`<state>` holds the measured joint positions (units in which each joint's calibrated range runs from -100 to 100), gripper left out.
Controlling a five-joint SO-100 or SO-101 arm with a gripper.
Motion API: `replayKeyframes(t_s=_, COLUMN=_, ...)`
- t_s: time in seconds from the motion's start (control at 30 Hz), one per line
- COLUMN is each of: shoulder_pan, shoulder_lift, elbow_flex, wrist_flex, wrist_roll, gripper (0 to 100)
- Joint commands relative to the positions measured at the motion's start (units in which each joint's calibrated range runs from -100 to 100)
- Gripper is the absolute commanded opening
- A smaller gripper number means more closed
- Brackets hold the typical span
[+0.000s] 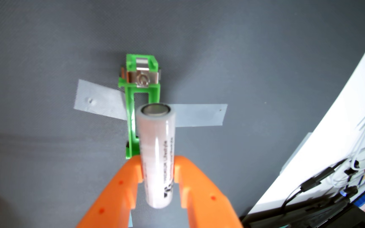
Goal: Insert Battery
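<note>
In the wrist view the orange gripper [158, 173] is closed on a white cylindrical battery [157, 153], one finger pressing each side of its lower half, so the jaws stand apart only by the thickness of the cell. The battery points forward, away from the hand, with its flat metal end at the far tip. Directly ahead of the fingers and below the battery lies the green battery holder [142, 87], fixed on the dark grey mat [45, 54] with strips of grey tape [99, 103] on both sides. The long axis of the holder runs away from the hand, almost in the same line as the battery, but the holder sits a little to the left of the cell (its left rail is visible beside the battery, the right one is hidden behind it). The metal contact clip [142, 76] stands at the far end of the holder, beyond the battery tip. I judge that the battery is not yet seated; whether it touches the holder I cannot tell. The next move probably needs a small shift left and then lowering.
</note>
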<state>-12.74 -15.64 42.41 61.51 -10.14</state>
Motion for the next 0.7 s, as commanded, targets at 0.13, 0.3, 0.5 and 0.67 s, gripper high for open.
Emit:
replayKeyframes(t_s=0.13, shoulder_pan=0.3, shoulder_lift=-1.7, elbow_flex=0.6, wrist_flex=-0.7, wrist_roll=-0.1, gripper=1)
replayKeyframes(t_s=0.3, shoulder_pan=0.3, shoulder_lift=-1.7, elbow_flex=0.6, wrist_flex=-0.7, wrist_roll=-0.1, gripper=1)
replayKeyframes(t_s=0.5, shoulder_pan=0.3, shoulder_lift=-1.7, elbow_flex=1.0, wrist_flex=-0.8, wrist_roll=-0.1, gripper=1)
replayKeyframes(t_s=0.67, shoulder_pan=0.3, shoulder_lift=-1.8, elbow_flex=2.6, wrist_flex=-3.1, wrist_roll=-0.1, gripper=1)
